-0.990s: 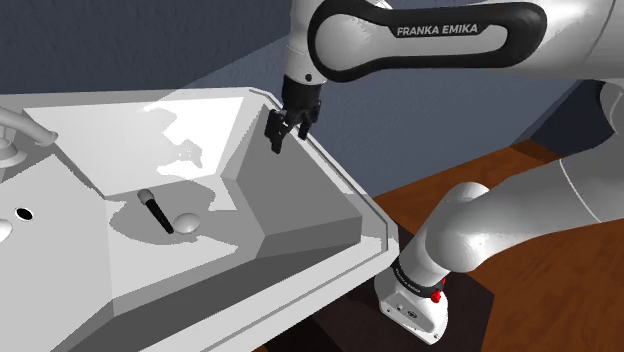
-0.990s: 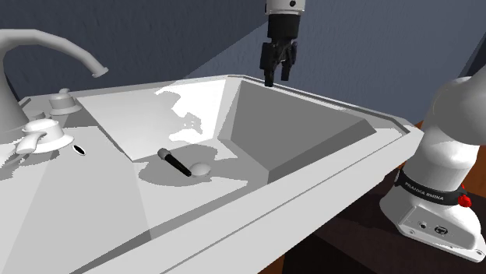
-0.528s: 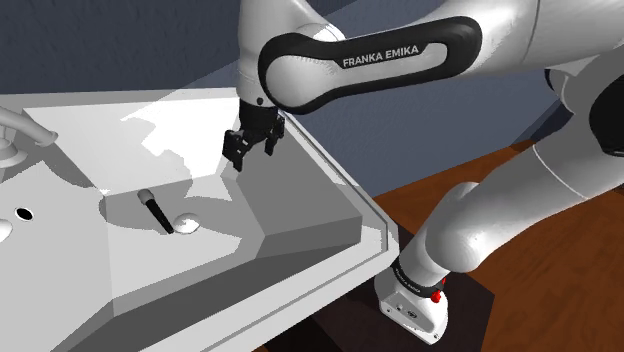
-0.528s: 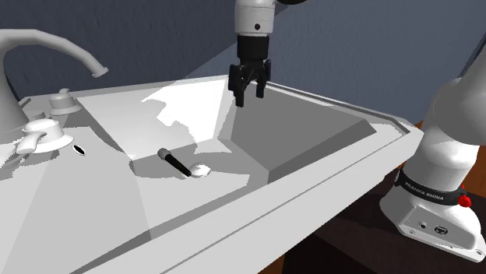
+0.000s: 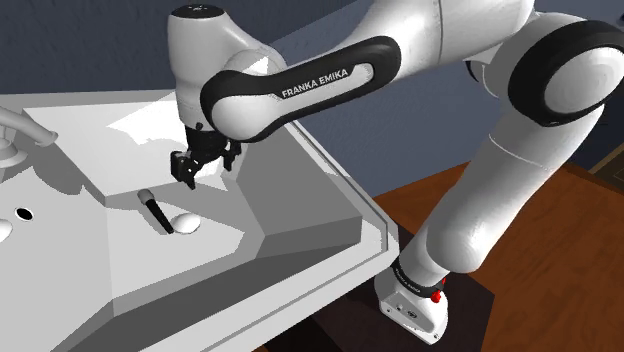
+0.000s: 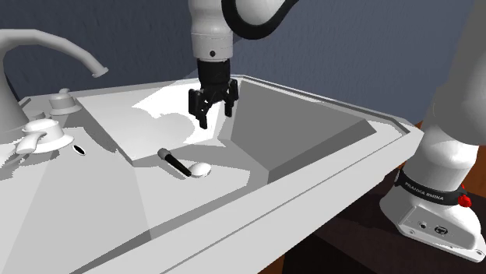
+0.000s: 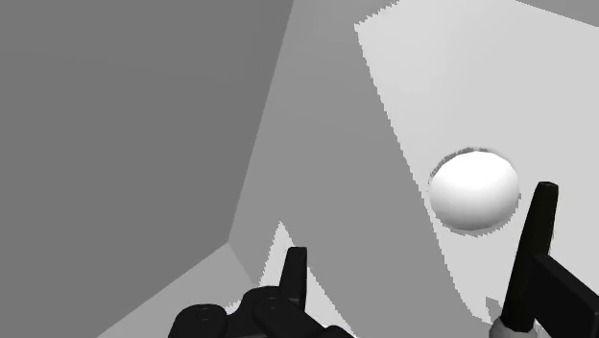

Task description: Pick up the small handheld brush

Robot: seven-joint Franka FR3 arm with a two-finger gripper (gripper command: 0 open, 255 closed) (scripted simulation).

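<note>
The small brush point(image 5: 156, 212) has a black handle and a grey head and lies flat on the floor of the white sink basin point(image 5: 300, 210). One end rests beside the white domed drain plug point(image 5: 187, 223). The brush point(image 6: 174, 162) is free and nothing touches it. My black gripper point(image 5: 207, 172) hangs open inside the basin, above the brush and a little toward the shoulder view's right. In the second exterior view the gripper point(image 6: 216, 117) points down, above and behind the brush. The wrist view has the fingers point(image 7: 293, 274) standing wide apart, with the drain plug point(image 7: 473, 189) below them.
A curved faucet point(image 6: 47, 45) and its handles point(image 6: 43, 134) stand on the sink's deck at the second exterior view's left, beside an overflow hole point(image 6: 79, 148). The basin's sloped walls point(image 6: 304, 132) surround the gripper. The arm's base point(image 5: 415, 300) sits by brown flooring point(image 5: 540, 270).
The arm has swung toward the shoulder view's left and dropped lower, carrying the gripper from the basin's far rim to just above the brush. The jaws stayed open; the brush has not moved.
</note>
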